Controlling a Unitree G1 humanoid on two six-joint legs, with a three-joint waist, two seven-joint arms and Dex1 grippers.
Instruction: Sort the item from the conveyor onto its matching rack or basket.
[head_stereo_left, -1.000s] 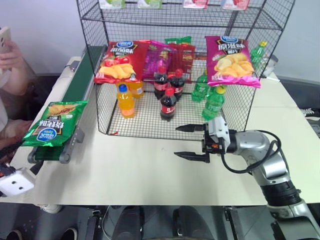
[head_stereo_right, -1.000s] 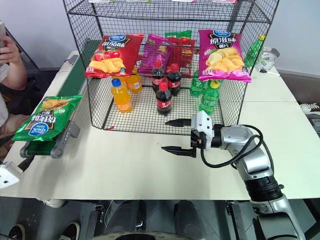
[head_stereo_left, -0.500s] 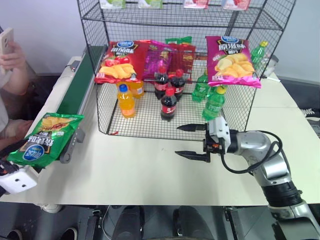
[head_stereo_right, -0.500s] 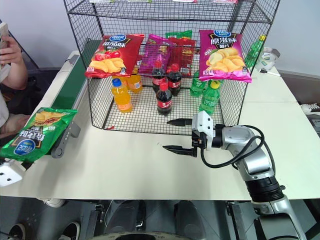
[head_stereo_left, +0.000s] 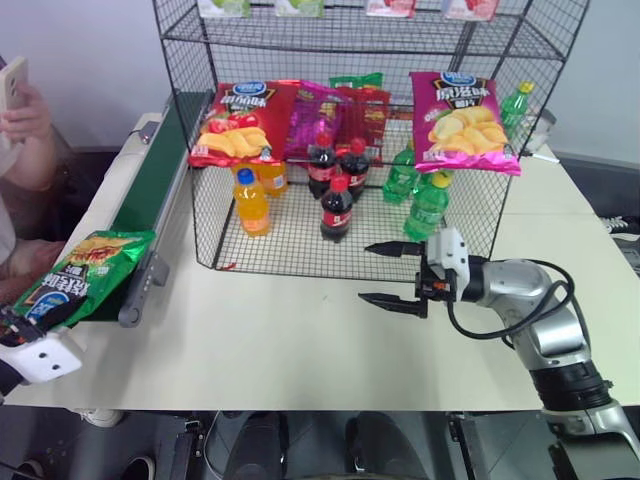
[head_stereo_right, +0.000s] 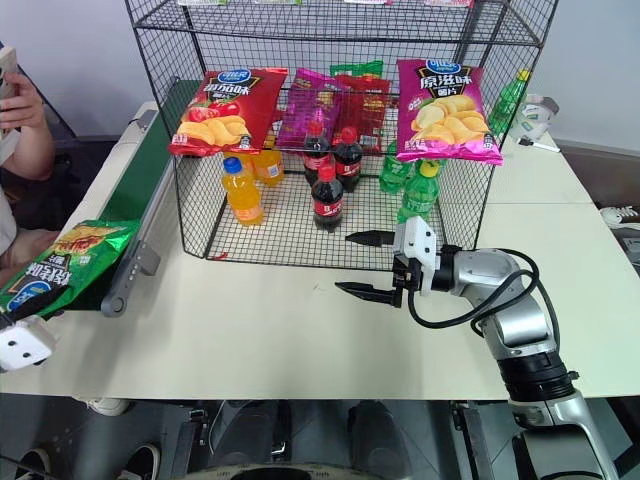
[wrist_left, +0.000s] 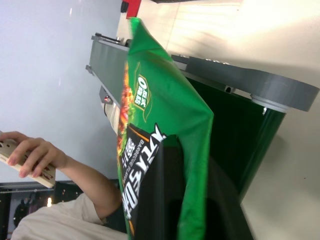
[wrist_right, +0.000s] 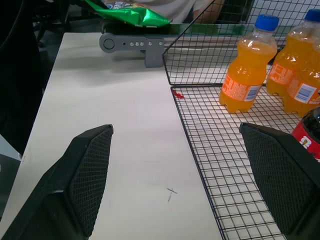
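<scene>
The green crisp bag (head_stereo_left: 85, 272) hangs off the near end of the dark green conveyor (head_stereo_left: 150, 185), at the table's left edge. My left gripper (head_stereo_left: 22, 322) is shut on the bag's lower end; in the left wrist view a black finger (wrist_left: 160, 200) lies across the bag (wrist_left: 165, 110). My right gripper (head_stereo_left: 392, 275) hovers open and empty over the table, just in front of the black wire rack (head_stereo_left: 205, 215), pointing left. In the right wrist view its two pads (wrist_right: 90, 175) stand wide apart, with the bag (wrist_right: 132, 15) far ahead.
Red (head_stereo_left: 238, 125) and magenta (head_stereo_left: 465, 120) crisp bags hang on the rack's middle tier. Orange (head_stereo_left: 251, 200), cola (head_stereo_left: 336, 208) and green (head_stereo_left: 428, 205) bottles stand on its bottom tier. A person holding a phone (head_stereo_left: 12, 85) sits left of the conveyor. Bare tabletop (head_stereo_left: 270, 320) lies between the grippers.
The green bag has slid off the belt's near end, down toward my left gripper, which has shut on it. The right gripper stays open in about the same place.
</scene>
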